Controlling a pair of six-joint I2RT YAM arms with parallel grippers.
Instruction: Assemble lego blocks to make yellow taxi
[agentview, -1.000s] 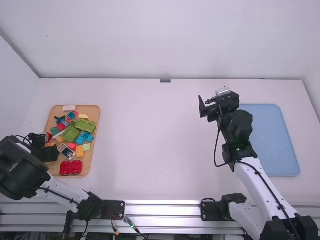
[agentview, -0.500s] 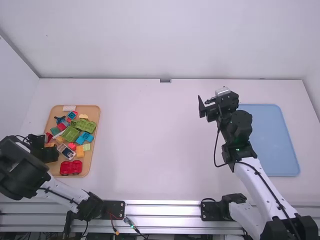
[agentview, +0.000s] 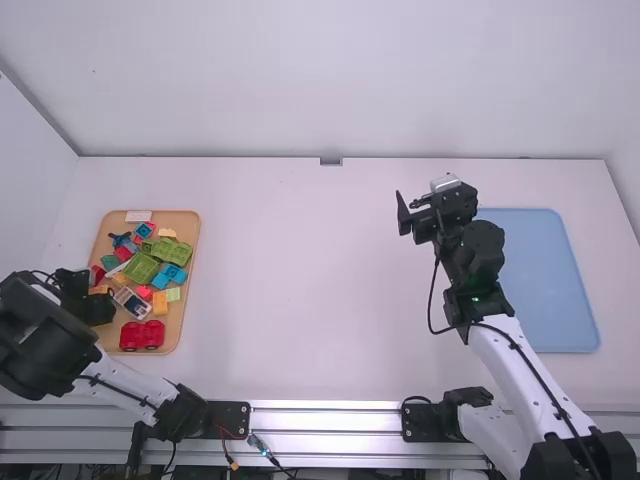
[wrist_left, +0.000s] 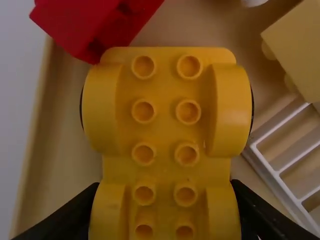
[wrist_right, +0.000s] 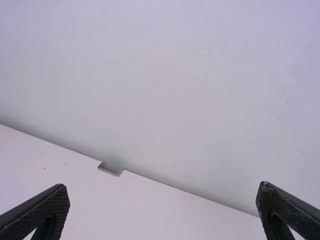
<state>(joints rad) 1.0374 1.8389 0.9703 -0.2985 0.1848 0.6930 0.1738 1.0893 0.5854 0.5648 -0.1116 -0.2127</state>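
At the wooden tray's left side in the high view is my left gripper (agentview: 98, 306), low over the blocks. In the left wrist view, a yellow car base (wrist_left: 165, 125) with two rows of studs and wheel arches sits between the fingers of my left gripper (wrist_left: 165, 186), which is shut on its sides; the fingertips are partly hidden by it. My right gripper (agentview: 412, 215) is held above the table, right of the middle. The right wrist view has my right gripper (wrist_right: 163, 187) wide open, nothing between its fingers.
The wooden tray (agentview: 187, 310) holds several loose pieces, among them a red car base (agentview: 142, 336), green blocks (agentview: 142, 268) and blue blocks (agentview: 170, 276). In the left wrist view, a red block (wrist_left: 100, 25) touches the yellow base's far end. A blue tray (agentview: 545, 280) lies at the right.
The dark outline of my left gripper over the wooden tray has altered slightly. My right arm is practically unmoved.
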